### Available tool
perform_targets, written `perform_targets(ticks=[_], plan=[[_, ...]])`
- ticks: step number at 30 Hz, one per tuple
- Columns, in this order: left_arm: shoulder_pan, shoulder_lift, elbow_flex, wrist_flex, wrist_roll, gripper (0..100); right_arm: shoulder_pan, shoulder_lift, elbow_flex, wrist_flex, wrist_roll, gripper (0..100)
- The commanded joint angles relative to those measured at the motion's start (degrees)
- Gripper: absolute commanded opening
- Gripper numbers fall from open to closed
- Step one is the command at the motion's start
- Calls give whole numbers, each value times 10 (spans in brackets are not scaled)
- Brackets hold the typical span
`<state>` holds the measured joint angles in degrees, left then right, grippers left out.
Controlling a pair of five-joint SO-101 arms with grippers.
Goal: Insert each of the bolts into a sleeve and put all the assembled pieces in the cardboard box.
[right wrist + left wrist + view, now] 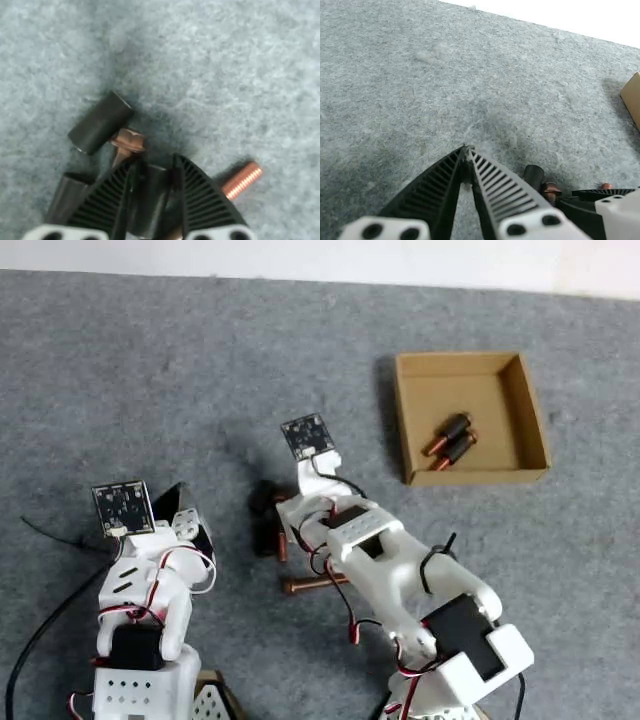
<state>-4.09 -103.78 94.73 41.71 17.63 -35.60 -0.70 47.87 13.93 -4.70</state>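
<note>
Right wrist view: you are clamping your right gripper (156,164) around a black sleeve (152,197), probably readying it for the bolt (242,180) lying just beside; your left gripper (466,152) is hanging clenched and empty, well apart from the cardboard box (470,390).

Coppery metal bolt (241,181), matt dark sleeve (152,192), fuzzy felt mat (150,370), cardboard box (440,400).

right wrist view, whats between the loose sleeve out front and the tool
The copper hex head of a bolt lies between them, close against the loose sleeve and just ahead of the right tool, in the right wrist view.
</note>
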Motion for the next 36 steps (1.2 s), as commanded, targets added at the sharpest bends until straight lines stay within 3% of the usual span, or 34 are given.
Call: perform_targets(ticks=[1, 9, 20, 23, 28, 36], plan=[[-4, -10, -8, -13, -10, 7, 6, -24, -14, 7, -2, 16], [-4, -10, -7, -13, -10, 7, 53, -44, -27, 99, -1, 4], [-4, -10, -7, -13, -10, 7, 111, -303, 49, 112, 2, 4], [-4, -10, -7, -13, -10, 7, 127, -341, 58, 145, 36, 4], [-4, -10, -7, -13, -10, 7, 179, -348, 70, 231, 39, 4], [-3, -10, -7, -13, -10, 7, 224, -349, 104, 233, 40, 26]])
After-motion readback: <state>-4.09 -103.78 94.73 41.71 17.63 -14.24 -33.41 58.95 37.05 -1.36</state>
